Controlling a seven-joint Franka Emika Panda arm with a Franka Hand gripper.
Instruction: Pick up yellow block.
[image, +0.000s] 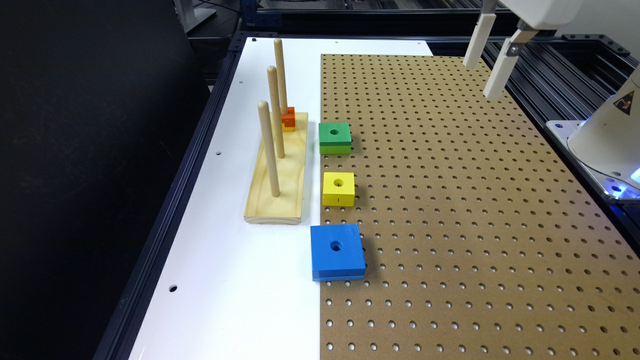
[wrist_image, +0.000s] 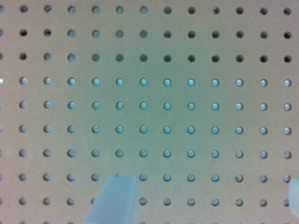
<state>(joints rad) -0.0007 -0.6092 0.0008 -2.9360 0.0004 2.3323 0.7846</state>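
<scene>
White table (image: 240, 260), dark frame along its edge. Brown pegboard (image: 475, 225) covers most of it toward the exterior view's right; the wrist view looks straight down on the same pegboard (wrist_image: 154, 116), rows of round holes.

Robot base (image: 610, 135), white, at the exterior view's right edge, off the board.

Pale wooden peg stand (image: 280, 175) lies on the bare white strip, three upright pegs (image: 269, 147) in a row. Small orange block (image: 288, 119) sits on the stand at the far peg.

Three holed blocks in a line along the pegboard's edge nearest the stand: blue block (image: 337, 251) closest to the camera, largest; green block (image: 335, 138) farthest. Yellow block (image: 338, 188) between them, smallest of the three, flat on the board, hole up, apart from both neighbours and just beside the stand.

Gripper (image: 487, 62) hangs high over the far corner of the board, well apart from the yellow block. Fingers spread wide, nothing between them; in the wrist view one fingertip (wrist_image: 114, 200) shows low, the other at the frame's edge.
</scene>
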